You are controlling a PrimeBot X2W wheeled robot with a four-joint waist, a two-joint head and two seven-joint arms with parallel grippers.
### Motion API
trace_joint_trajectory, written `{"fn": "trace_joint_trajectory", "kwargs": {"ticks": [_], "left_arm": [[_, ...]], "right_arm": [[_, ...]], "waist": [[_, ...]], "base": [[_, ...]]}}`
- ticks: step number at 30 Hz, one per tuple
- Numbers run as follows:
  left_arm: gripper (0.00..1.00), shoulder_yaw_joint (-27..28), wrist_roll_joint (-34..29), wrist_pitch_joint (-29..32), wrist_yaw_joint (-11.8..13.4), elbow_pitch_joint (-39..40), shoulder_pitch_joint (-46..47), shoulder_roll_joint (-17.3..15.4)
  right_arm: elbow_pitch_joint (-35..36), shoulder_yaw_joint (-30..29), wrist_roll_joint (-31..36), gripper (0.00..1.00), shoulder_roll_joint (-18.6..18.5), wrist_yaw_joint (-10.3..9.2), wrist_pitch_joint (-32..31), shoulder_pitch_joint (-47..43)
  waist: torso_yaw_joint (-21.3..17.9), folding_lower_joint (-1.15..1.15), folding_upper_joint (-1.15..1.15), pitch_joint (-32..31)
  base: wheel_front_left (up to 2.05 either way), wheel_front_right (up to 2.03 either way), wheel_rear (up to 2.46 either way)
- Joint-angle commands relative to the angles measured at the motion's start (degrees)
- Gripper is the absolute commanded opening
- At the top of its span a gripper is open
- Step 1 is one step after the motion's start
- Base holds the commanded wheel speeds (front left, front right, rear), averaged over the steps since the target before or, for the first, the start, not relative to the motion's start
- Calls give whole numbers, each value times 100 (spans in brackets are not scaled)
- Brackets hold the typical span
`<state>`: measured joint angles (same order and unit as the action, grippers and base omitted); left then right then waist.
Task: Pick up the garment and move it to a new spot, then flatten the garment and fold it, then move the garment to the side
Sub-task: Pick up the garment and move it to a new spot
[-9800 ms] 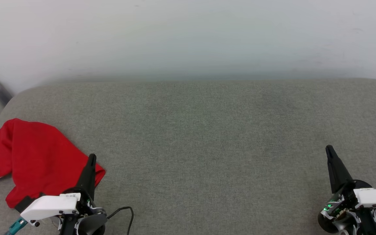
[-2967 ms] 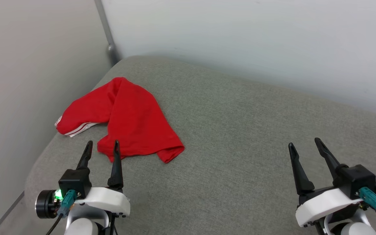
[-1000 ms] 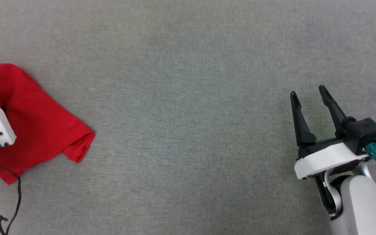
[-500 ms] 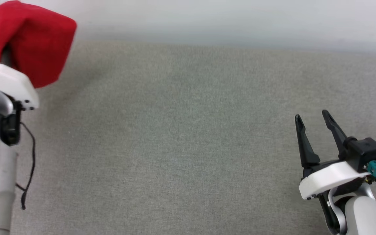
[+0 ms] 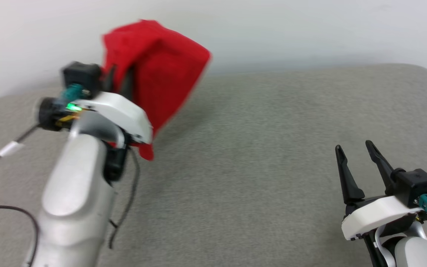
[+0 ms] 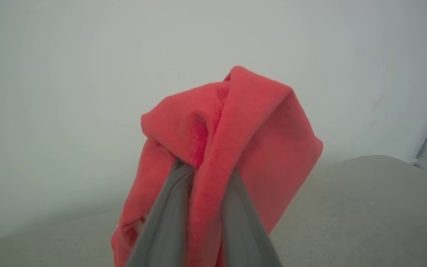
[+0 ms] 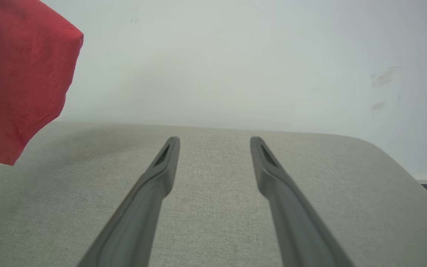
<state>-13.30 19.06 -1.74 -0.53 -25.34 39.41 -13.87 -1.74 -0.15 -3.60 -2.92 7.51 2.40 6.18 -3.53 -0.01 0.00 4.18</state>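
Jaws of the left gripper [image 5: 119,81] clench a bunched fold of the garment [image 5: 161,70], which hangs clear above the bench [image 5: 272,148], over the left of its far edge; the right gripper [image 5: 353,145] stands spread and empty by the front right corner. Best carry it to the bench's middle, lower until the hanging end lands, then let go

The garment [image 5: 161,74] is motion-blurred in the head view — its folds hide the left tool's [image 6: 206,170] tips.
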Motion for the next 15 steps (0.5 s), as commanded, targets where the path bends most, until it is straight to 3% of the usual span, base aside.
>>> {"fn": "trace_joint_trajectory", "kwargs": {"ticks": [1,7,12,13,14,15], "left_arm": [[0,-127,59,18,-59,68,-144,188],[0,-603,85,-37,-230,-35,-587,623],[0,-972,142,22,-333,-189,-1210,781],[15,-1057,153,73,-363,-242,-1349,797],[44,-1120,143,76,-389,-262,-1441,800],[99,-1161,146,38,-393,-272,-1518,809]], "right_arm": [[50,-20,-35,100,4,-4,-27,-65],[143,-80,-94,100,7,-3,-46,-134],[145,-93,-146,100,6,-3,14,-96],[131,-101,-153,100,6,-3,12,-88],[121,-97,-165,100,6,-3,19,-73],[107,-81,-174,100,6,-3,30,-45]], "waist": [[-396,1,0,14],[-755,1,0,295],[-842,1,0,468],[-833,1,0,478],[-817,1,0,501],[-802,1,0,508]], "base": [[0,0,0],[0,0,0],[0,0,0],[0,0,0],[0,0,0],[0,0,0]]}}
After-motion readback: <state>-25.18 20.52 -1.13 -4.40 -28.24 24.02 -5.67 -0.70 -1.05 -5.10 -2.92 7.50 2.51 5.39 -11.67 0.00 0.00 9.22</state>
